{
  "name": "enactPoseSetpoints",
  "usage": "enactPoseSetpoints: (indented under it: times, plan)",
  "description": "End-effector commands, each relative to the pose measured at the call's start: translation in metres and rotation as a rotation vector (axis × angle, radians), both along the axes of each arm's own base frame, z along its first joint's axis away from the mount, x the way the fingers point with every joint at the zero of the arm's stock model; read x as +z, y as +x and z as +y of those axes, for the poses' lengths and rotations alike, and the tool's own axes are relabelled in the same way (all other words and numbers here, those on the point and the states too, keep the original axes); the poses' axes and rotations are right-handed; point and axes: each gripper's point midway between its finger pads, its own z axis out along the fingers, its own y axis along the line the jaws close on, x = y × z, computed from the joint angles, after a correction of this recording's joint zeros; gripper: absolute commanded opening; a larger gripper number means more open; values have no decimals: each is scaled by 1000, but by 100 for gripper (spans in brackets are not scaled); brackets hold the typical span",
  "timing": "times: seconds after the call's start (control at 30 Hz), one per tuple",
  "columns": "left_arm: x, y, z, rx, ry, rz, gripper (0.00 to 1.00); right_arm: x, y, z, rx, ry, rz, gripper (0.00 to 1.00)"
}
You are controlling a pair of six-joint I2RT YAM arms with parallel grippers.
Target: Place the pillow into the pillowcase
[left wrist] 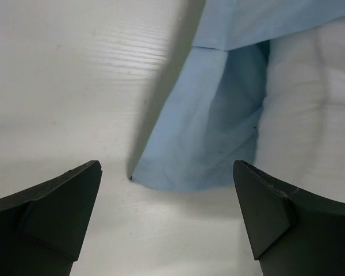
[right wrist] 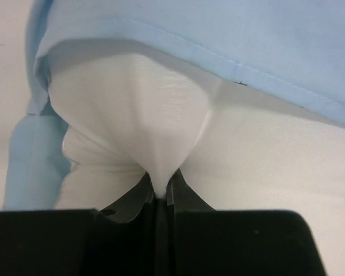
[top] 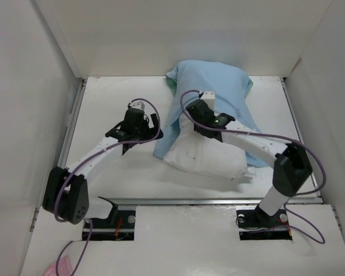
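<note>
White soft fabric of the pillow (right wrist: pixel 144 115) is bunched into a peak and pinched between the pressed-together fingers of the right pincer (right wrist: pixel 161 198), close to the hem of the pale blue pillowcase (right wrist: pixel 218 34), which covers the pillow's far part while its near end sticks out bare toward the arms. The two lie together on the white table (top: pixel 115 172), right of centre and reaching toward its far edge. The left pincer (left wrist: pixel 167 165) is spread wide, holding nothing, over the table just left of the case's loose lower edge.
</note>
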Motion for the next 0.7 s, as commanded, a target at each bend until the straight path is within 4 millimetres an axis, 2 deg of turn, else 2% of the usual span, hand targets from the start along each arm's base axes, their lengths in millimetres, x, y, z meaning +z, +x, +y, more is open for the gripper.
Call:
enactPoseSetpoints:
  times: [0.0, 0.03, 0.07, 0.1, 0.13, 0.17, 0.2, 0.27, 0.33, 0.37, 0.4, 0.47, 0.5, 0.53, 0.57, 0.6, 0.63, 0.67]
  plan:
    - [26, 33, -38, -200, -58, -151, 100, 36, -2, -11, 96, 53, -65, 0]
    - [12, 41, -41, -220, -28, -135, 100, 46, -3, -7, 138, 85, -77, 0]
    - [9, 48, -44, -232, -15, -140, 100, 49, -7, -6, 166, 92, -77, 0]
    - [16, 57, -53, -258, -5, -163, 100, 63, -8, -7, 197, 105, -105, 0]
    - [13, 64, -55, -268, 8, -162, 100, 72, -8, -3, 228, 125, -127, 0]
    - [6, 66, -72, -332, 17, -155, 100, 81, -9, -2, 247, 147, -143, 0]
    - [-2, 68, -73, -340, 27, -147, 100, 81, -10, 0, 258, 154, -138, 0]
    - [-3, 65, -99, -440, -25, -157, 100, 88, -10, -2, 279, 154, -146, 0]
    - [1, 72, -112, -464, -45, -185, 100, 92, -8, -2, 289, 156, -151, 0]
    - [0, 75, -116, -473, -53, -182, 100, 102, -7, -1, 290, 170, -176, 0]
    - [-12, 76, -120, -486, -56, -154, 100, 102, -8, 0, 297, 175, -174, 0]
    - [-12, 79, -132, -527, -93, -153, 100, 109, -3, -2, 287, 184, -193, 0]
    - [-27, 80, -137, -529, -80, -128, 100, 111, -3, 1, 297, 195, -199, 0]
    - [-36, 82, -134, -515, -59, -98, 93, 114, 0, 1, 302, 210, -207, 0]
    - [-38, 92, -133, -477, -42, -94, 41, 126, 0, 3, 311, 239, -250, 0]
    - [-51, 93, -135, -470, -41, -64, 4, 133, 1, 4, 312, 254, -279, 0]
    - [-56, 94, -133, -449, -39, -41, 0, 125, 0, 3, 313, 257, -284, 0]
    - [-56, 94, -133, -448, -39, -40, 0, 149, 8, 8, 323, 308, -411, 0]
